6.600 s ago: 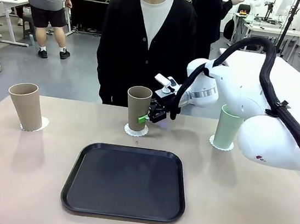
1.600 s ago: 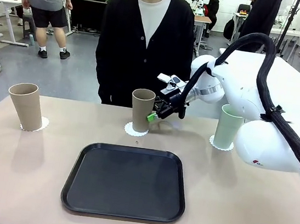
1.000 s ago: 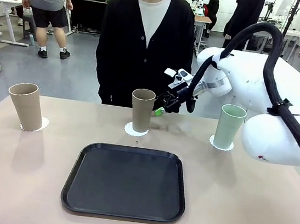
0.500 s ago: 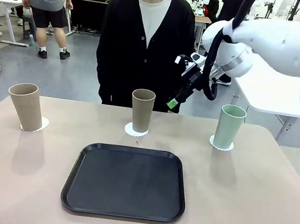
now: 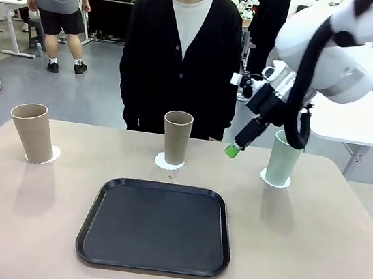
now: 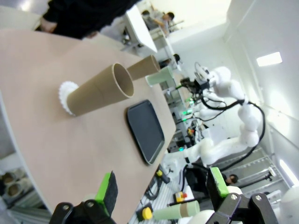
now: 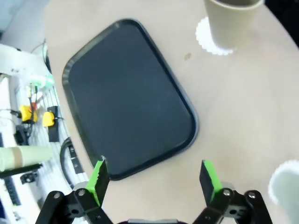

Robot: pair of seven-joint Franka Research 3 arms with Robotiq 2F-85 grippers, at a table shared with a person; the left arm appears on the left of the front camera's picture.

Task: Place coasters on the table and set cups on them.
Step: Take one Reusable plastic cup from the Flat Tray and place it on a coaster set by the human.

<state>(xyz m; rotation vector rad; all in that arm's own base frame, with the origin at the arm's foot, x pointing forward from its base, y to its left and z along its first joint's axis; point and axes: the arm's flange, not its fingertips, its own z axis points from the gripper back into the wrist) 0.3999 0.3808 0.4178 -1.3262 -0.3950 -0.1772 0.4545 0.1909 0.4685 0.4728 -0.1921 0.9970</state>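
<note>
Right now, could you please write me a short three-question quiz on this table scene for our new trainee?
1. True or false: every cup stands on a coaster.
2. Which cup is nearest the right hand? A. left brown cup B. middle brown cup C. green cup
3. Fill in: the black tray holds ___ cups.

Key:
1. True; a white coaster shows under each cup.
2. C; the hand hangs open in the air just left of it in the front view.
3. No; the tray lies bare on the table.

Bright even overhead light; blurred, distorted wrist-view edges.
</note>
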